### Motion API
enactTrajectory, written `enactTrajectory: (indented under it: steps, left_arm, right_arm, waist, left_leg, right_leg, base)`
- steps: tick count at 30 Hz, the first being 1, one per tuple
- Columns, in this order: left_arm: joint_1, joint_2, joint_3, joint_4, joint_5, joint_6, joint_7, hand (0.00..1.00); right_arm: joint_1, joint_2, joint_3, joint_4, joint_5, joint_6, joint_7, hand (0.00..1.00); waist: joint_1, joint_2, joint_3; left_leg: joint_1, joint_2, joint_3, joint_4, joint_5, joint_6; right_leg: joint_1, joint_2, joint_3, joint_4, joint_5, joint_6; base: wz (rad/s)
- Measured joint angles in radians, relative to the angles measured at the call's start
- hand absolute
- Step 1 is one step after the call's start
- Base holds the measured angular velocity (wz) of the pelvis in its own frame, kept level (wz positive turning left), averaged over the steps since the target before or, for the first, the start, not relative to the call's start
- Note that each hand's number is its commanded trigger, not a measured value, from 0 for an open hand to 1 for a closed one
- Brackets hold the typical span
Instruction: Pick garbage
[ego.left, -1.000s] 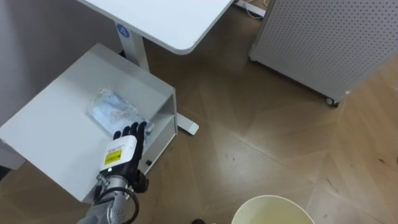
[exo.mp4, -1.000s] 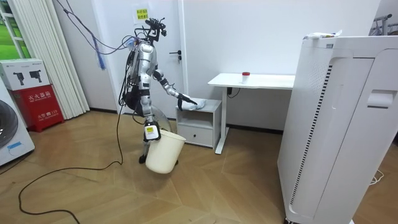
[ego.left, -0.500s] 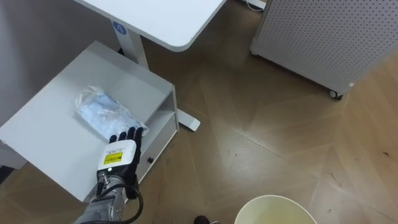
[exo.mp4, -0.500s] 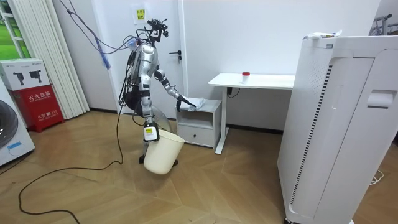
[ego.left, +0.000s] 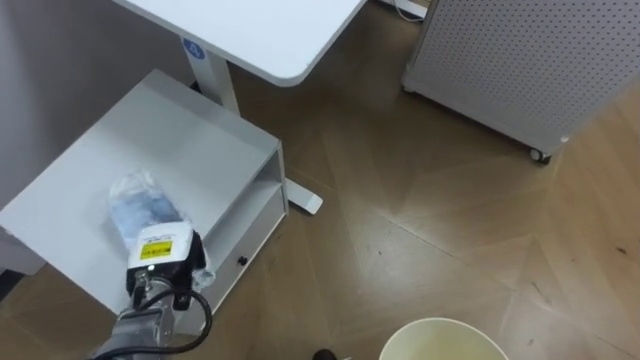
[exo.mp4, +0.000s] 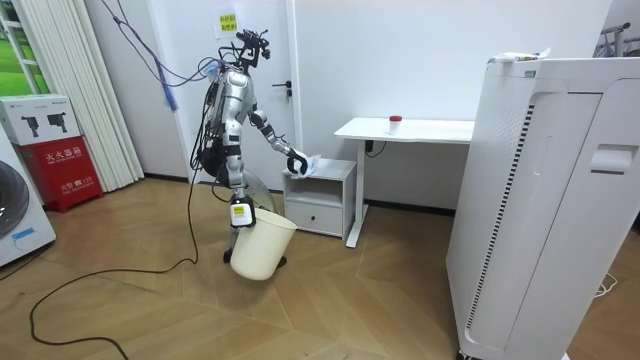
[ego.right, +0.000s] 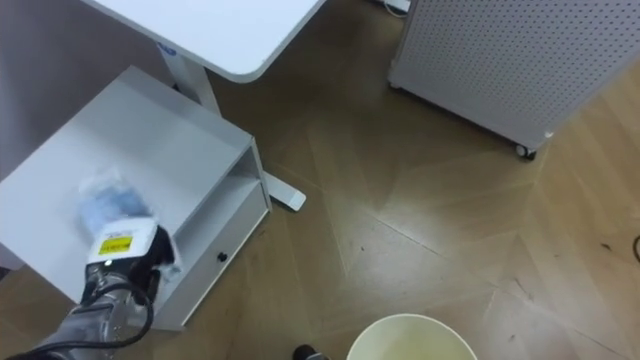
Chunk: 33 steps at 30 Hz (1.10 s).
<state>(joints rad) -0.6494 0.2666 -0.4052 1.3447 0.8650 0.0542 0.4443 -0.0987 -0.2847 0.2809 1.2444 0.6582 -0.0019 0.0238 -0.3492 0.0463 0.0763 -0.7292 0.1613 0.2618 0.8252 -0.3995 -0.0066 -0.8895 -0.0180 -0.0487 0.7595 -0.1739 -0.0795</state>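
One crumpled clear plastic bag (ego.left: 135, 203) is seen on top of one low white cabinet (ego.left: 200, 150), near its front edge. One white desk (ego.left: 270, 30) stands just beside the cabinet, and one small red object (exo.mp4: 395, 120) is seen on the desktop in the room view. One pale round bin (ego.left: 436, 321) is held tilted in front of the robot, well apart from the bag. One white perforated panel on castors (ego.left: 520, 60) stands beyond the desk.

The robot is shown standing upright by the cabinet. The left arm is stretched forward and down over the cabinet top, and the left hand (ego.left: 160, 250) is laid on the near end of the bag with its back turned up; its fingers are curling under and closing on the bunched plastic. The right hand (exo.mp4: 241, 211) is hung low at the bin's rim; it grips the bin
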Motion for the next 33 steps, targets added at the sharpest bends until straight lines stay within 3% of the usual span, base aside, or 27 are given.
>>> enactTrajectory:
  steps: [8,13,15,17,20,22,26,28,30,33]
  left_arm:
    - [0.000,-0.001,0.004,-0.002,0.034,-0.020,0.014,1.00]
    - [0.000,-0.001,0.004,-0.003,0.008,-0.026,0.054,1.00]
    - [0.000,-0.002,0.004,-0.009,-0.014,-0.046,0.079,1.00]
    - [0.000,-0.004,0.001,-0.013,-0.069,-0.074,0.106,1.00]
    - [0.000,-0.023,0.012,-0.054,-0.241,-0.120,0.115,1.00]
    - [0.001,-0.051,0.033,-0.105,-0.346,-0.168,0.115,1.00]
    - [0.058,-0.102,0.024,-0.241,-0.561,-0.219,0.088,1.00]
    - [0.093,-0.134,-0.019,-0.276,-0.710,-0.258,0.031,1.00]
    - [0.128,-0.161,-0.055,-0.288,-0.802,-0.262,-0.041,1.00]
    - [0.196,-0.204,-0.094,-0.305,-0.888,-0.264,-0.171,1.00]
  right_arm:
    - [-0.002,0.000,0.001,0.001,0.004,-0.007,-0.029,1.00]
    - [-0.003,0.003,0.012,-0.006,0.053,-0.033,-0.037,1.00]
    - [-0.011,0.008,0.013,-0.008,0.088,-0.050,-0.043,1.00]
    - [-0.019,0.014,0.025,-0.008,0.139,-0.070,-0.049,1.00]
    - [-0.046,0.022,0.048,-0.013,0.142,-0.105,-0.076,1.00]
    - [-0.057,0.032,0.050,-0.015,0.140,-0.133,-0.094,1.00]
    - [-0.093,0.048,0.052,-0.015,0.136,-0.175,-0.120,1.00]
    - [-0.125,0.057,0.062,-0.023,0.138,-0.196,-0.132,1.00]
    - [-0.138,0.065,0.070,-0.036,0.137,-0.216,-0.136,1.00]
    - [-0.157,0.096,0.071,-0.048,0.129,-0.247,-0.134,1.00]
  waist:
    - [0.033,0.000,0.0000]
    - [0.051,-0.001,0.0011]
    - [0.055,-0.002,0.0026]
    - [0.057,-0.007,0.0077]
    - [0.077,-0.007,0.0121]
    - [0.103,-0.006,0.0128]
    - [0.135,-0.006,0.0127]
    - [0.151,-0.007,0.0121]
    - [0.160,-0.008,0.0117]
    - [0.164,-0.022,0.0037]
  left_leg:
    - [-0.001,0.003,-0.009,0.001,0.001,-0.001]
    - [0.010,0.002,-0.020,0.000,0.001,-0.001]
    - [0.012,-0.003,-0.028,-0.003,0.001,0.000]
    - [0.021,-0.002,-0.024,-0.016,0.007,0.004]
    - [0.019,-0.002,-0.022,-0.032,0.015,0.006]
    - [0.012,-0.003,-0.029,-0.036,0.018,0.004]
    - [0.016,-0.009,-0.028,-0.051,0.022,0.006]
    - [0.024,-0.013,-0.027,-0.067,0.030,0.007]
    - [0.035,-0.014,-0.028,-0.076,0.034,0.007]
    - [0.050,-0.026,-0.027,-0.105,0.051,0.009]
  right_leg:
    - [0.004,0.002,-0.009,-0.009,0.002,0.000]
    - [0.023,0.000,-0.019,-0.016,0.001,0.000]
    - [0.029,-0.007,-0.027,-0.019,0.001,0.001]
    - [0.039,-0.010,-0.028,-0.029,0.003,0.003]
    - [0.041,-0.010,-0.029,-0.051,0.013,0.006]
    - [0.042,-0.005,-0.036,-0.067,0.020,0.004]
    - [0.043,-0.010,-0.035,-0.074,0.023,0.005]
    - [0.052,-0.012,-0.036,-0.089,0.024,0.008]
    - [0.067,-0.013,-0.040,-0.100,0.024,0.009]
    - [0.079,-0.025,-0.046,-0.112,0.024,0.011]
  base:
    - [0.00]
    - [0.04]
    - [0.12]
    - [0.09]
    - [0.00]
    - [0.00]
    - [0.00]
    - [0.04]
    - [0.07]
    - [0.14]
